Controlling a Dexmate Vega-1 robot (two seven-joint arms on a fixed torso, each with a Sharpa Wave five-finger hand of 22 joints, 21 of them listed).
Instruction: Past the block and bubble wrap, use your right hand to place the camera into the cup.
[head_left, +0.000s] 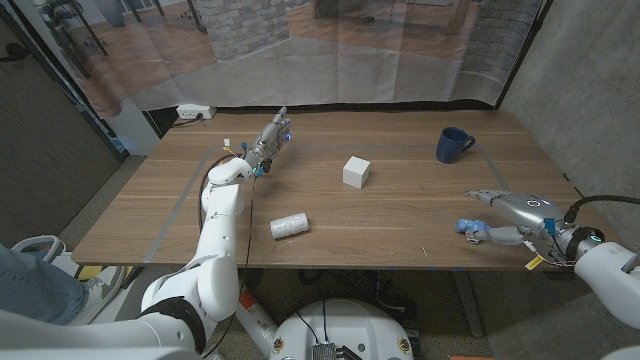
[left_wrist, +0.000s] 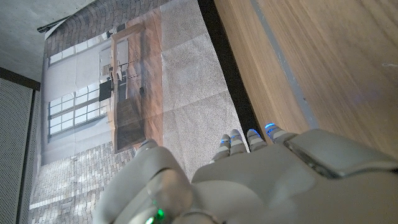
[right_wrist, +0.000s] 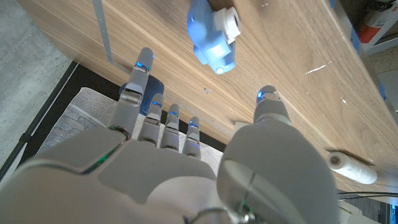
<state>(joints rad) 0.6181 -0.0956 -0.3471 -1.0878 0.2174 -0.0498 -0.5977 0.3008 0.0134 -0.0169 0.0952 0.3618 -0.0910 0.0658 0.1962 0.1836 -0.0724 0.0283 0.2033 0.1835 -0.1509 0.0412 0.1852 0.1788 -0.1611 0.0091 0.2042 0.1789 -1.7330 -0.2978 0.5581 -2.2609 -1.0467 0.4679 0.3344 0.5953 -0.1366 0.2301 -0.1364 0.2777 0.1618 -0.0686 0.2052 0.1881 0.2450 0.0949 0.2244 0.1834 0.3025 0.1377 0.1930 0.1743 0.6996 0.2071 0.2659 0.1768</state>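
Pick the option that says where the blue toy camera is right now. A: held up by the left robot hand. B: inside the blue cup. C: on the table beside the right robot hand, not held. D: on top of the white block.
C: the camera lies on the table just beside the open right robot hand, whose fingers are spread and not closed on it, far from the cup.

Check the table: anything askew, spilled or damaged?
Nothing spilled or broken. The blue camera lies close to the table's near edge, beside the open right hand. The bubble wrap roll lies on its side; the white block and cup stand upright. Left hand holds nothing.
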